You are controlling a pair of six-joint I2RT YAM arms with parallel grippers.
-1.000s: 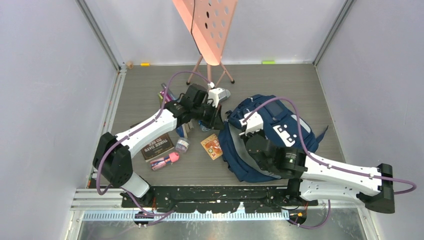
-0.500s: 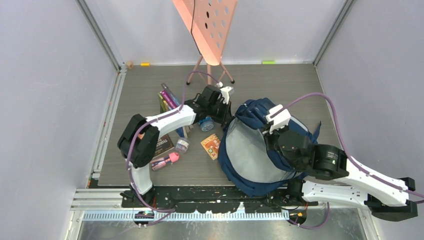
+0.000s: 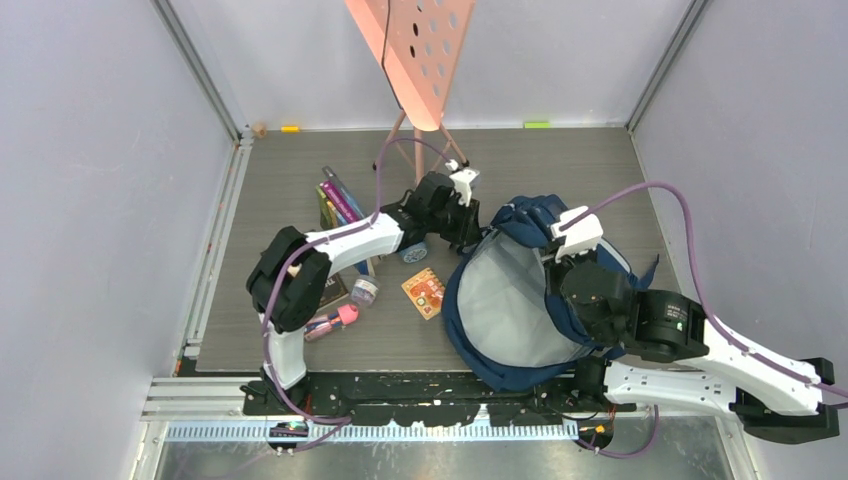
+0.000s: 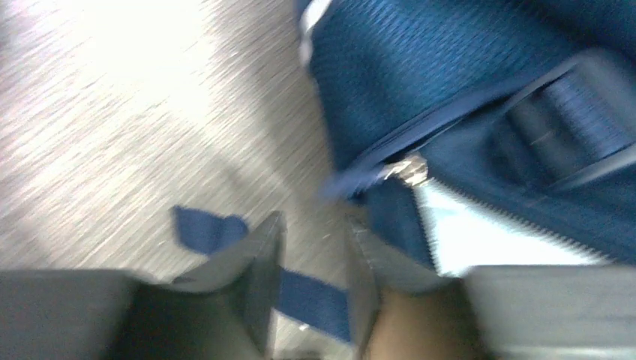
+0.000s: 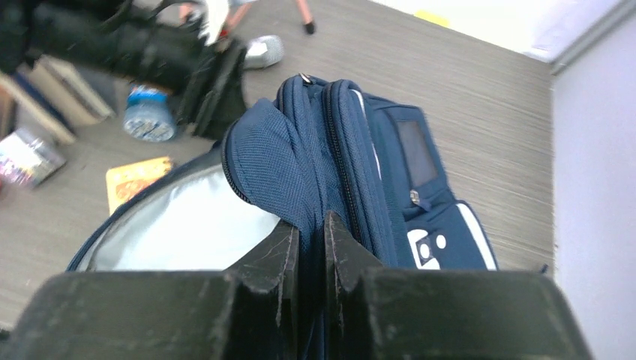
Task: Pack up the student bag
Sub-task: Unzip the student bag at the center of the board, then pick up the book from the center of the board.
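Observation:
The student bag (image 3: 600,262) is a navy backpack lying at centre right, its main compartment held open so the pale grey lining (image 3: 505,298) shows. My right gripper (image 5: 311,225) is shut on a fold of the bag's navy fabric (image 5: 270,157) at the opening's rim and holds it up; in the top view it is at the bag's right side (image 3: 562,268). My left gripper (image 3: 468,222) is at the bag's upper left edge. In the blurred left wrist view its jaws (image 4: 315,240) stand apart, with a blue strap (image 4: 206,229) crossing behind them and a zipper pull (image 4: 409,171) just ahead.
Left of the bag lie upright books (image 3: 338,200), a brown book (image 3: 330,290), a pink item (image 3: 335,320), a small jar (image 3: 365,290), an orange booklet (image 3: 424,292) and a blue round cap (image 3: 412,250). A pink perforated stand (image 3: 415,60) rises at the back.
My right gripper has lifted the bag's fold up and right, opening the bag so the grey lining shows. My left gripper has moved slightly right along the bag's upper left edge.

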